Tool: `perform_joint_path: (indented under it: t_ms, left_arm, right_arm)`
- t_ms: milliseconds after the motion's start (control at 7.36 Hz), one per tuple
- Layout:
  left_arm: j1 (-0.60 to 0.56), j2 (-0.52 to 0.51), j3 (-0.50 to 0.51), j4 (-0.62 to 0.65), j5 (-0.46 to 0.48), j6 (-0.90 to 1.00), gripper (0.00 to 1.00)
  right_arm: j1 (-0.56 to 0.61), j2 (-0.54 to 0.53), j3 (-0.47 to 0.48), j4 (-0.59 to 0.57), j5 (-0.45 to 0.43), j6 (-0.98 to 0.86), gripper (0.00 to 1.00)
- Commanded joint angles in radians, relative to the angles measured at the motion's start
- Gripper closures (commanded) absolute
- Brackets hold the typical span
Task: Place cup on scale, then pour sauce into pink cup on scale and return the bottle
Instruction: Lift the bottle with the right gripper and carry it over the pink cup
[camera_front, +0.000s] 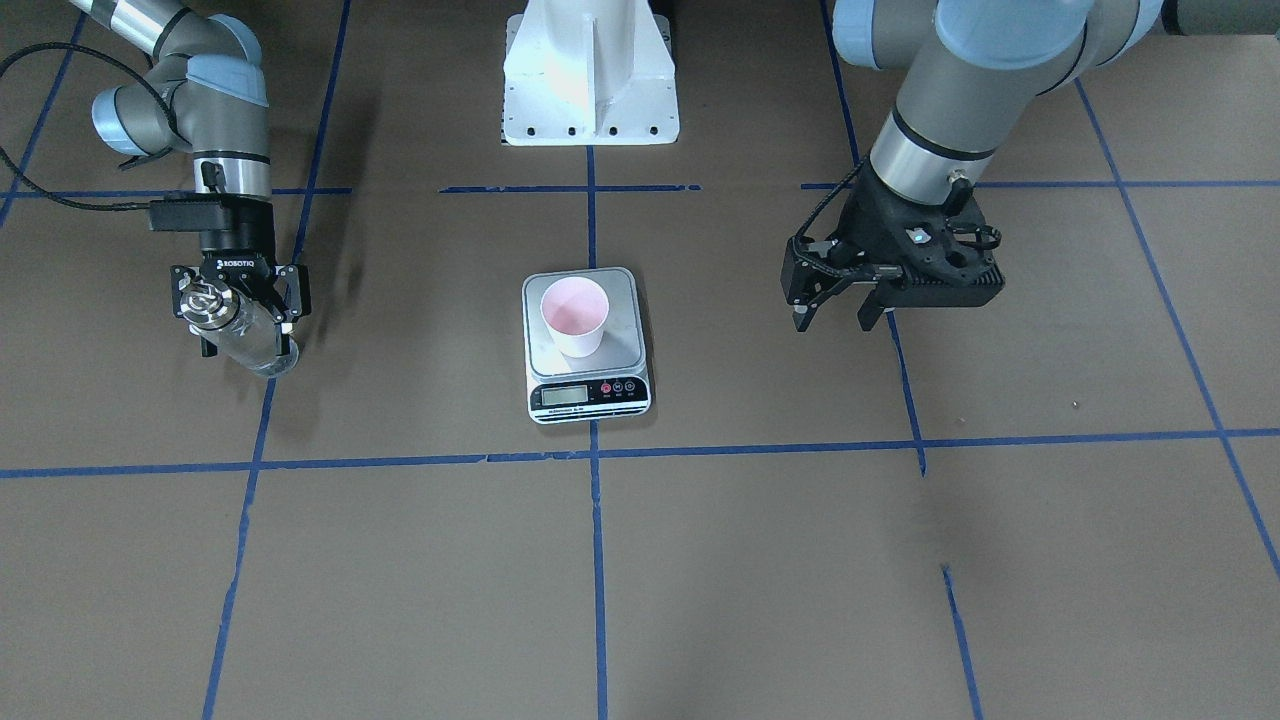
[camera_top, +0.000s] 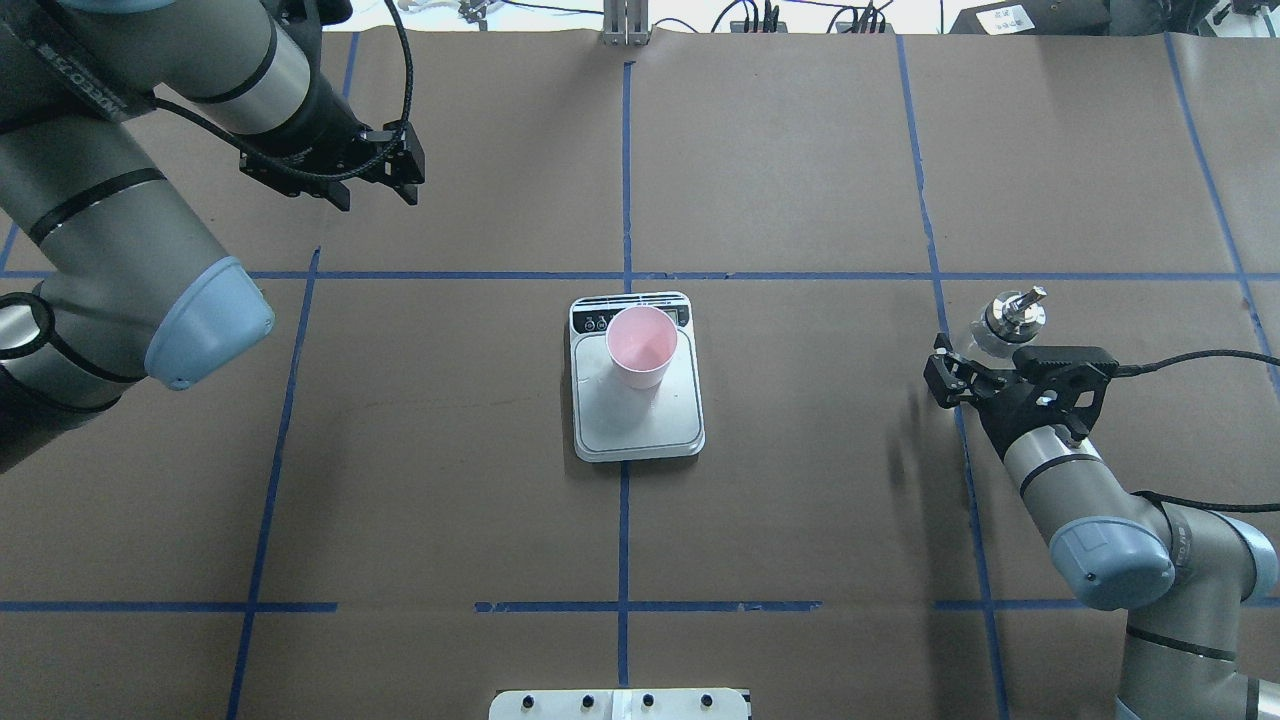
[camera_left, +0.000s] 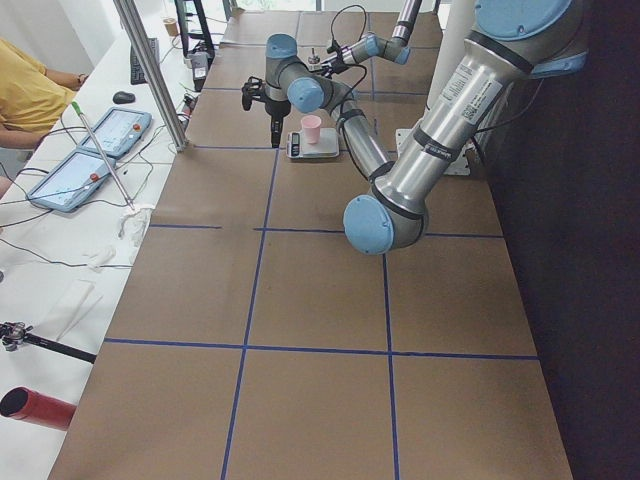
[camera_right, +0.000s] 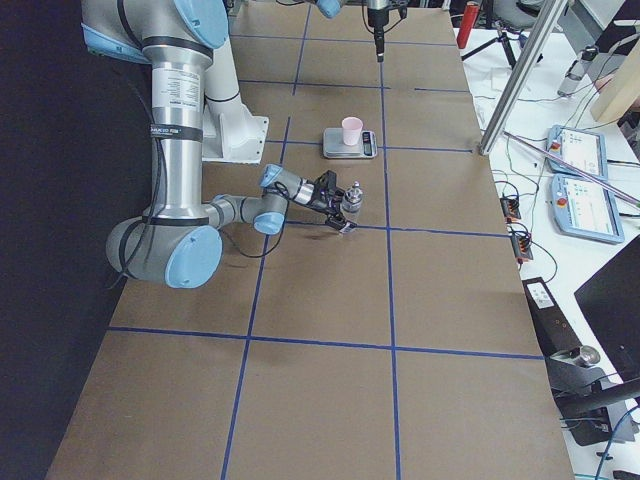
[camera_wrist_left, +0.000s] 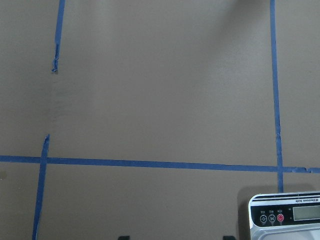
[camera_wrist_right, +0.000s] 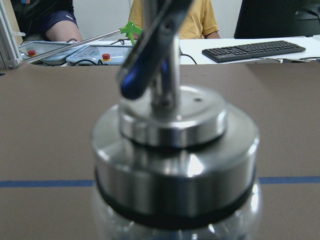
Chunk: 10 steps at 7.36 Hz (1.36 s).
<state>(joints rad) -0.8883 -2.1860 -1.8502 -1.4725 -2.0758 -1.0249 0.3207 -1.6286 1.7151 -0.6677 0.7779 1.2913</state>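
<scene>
- Right pincer (camera_front: 245, 330) first, in the front-facing view: it was just closing around the bottle (camera_front: 252, 342), not yet gripping it, clear sauce (camera_front: 270, 358) inside, out at the left of that picture and well apart from the scale (camera_front: 588, 394). The left pincer (camera_front: 832, 318) hung at the right, fingers apart, holding nothing.
- Same view, middle of the table (camera_front: 700, 560): the cup (camera_front: 574, 315) stood upright on the scale's platform, so I judged step one done.
- Overhead: the bottle and the right pincer were at the right side, spout up, nowhere near the cup. The left pincer hovered at the far left, empty. No liquid showed in the cup's pink inside, though clear sauce would be hard to spot, and the display was too small to read.
- Side views: the cup was on the scale. The bottle was low near the table, but I could not tell whether it touched the surface.
- Left wrist camera: bare table, blue tape lines (camera_wrist_left: 150, 163) and a corner of the scale, nothing more.
- Right wrist camera: the bottle's silver collar filled the frame, upright, with a keyboard (camera_wrist_right: 252, 49) far behind.
- Progress call: the cup was placed. The pictures did not say whether the pour was pending or finished. The bottle was not yet gripped, so the return remained to do.
</scene>
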Motion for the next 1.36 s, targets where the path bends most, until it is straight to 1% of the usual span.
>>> perform_joint_path:
  t_ms: [0,136,272,407,543,679,815,951,1086,1222]
  left_arm:
    - [0.0,-0.003,-0.001,0.001,-0.001,0.0,0.31]
    - [0.0,-0.009,0.0,0.003,-0.001,0.0,0.31]
    - [0.0,-0.009,0.0,0.003,-0.001,0.0,0.31]
    - [-0.001,-0.014,-0.003,0.004,-0.003,0.0,0.31]
    - [-0.007,-0.006,-0.027,0.003,-0.003,0.005,0.3]
    - [-0.026,0.001,-0.053,0.004,-0.003,0.079,0.3]
    - [-0.046,0.027,-0.069,0.008,-0.003,0.107,0.31]
    - [-0.049,0.035,-0.07,0.008,-0.001,0.109,0.31]
    - [-0.049,0.035,-0.07,0.008,-0.001,0.109,0.31]
    - [-0.049,0.037,-0.07,0.008,-0.001,0.109,0.3]
  right_arm:
    - [-0.005,0.001,-0.009,-0.004,-0.041,-0.003,0.99]
    - [-0.006,0.003,-0.014,-0.004,-0.057,-0.007,1.0]
    - [-0.003,0.016,0.006,-0.01,-0.062,-0.035,1.0]
    - [-0.002,0.019,0.053,-0.016,-0.06,-0.131,1.0]
    - [0.011,0.042,0.076,-0.103,-0.059,-0.189,1.0]
    - [0.024,0.128,0.078,-0.219,-0.06,-0.205,1.0]
    - [0.021,0.189,0.08,-0.33,-0.059,-0.254,1.0]
    - [0.021,0.235,0.081,-0.369,-0.054,-0.26,1.0]
    - [0.023,0.275,0.098,-0.453,-0.037,-0.262,1.0]
    - [0.018,0.314,0.109,-0.577,-0.031,-0.264,1.0]
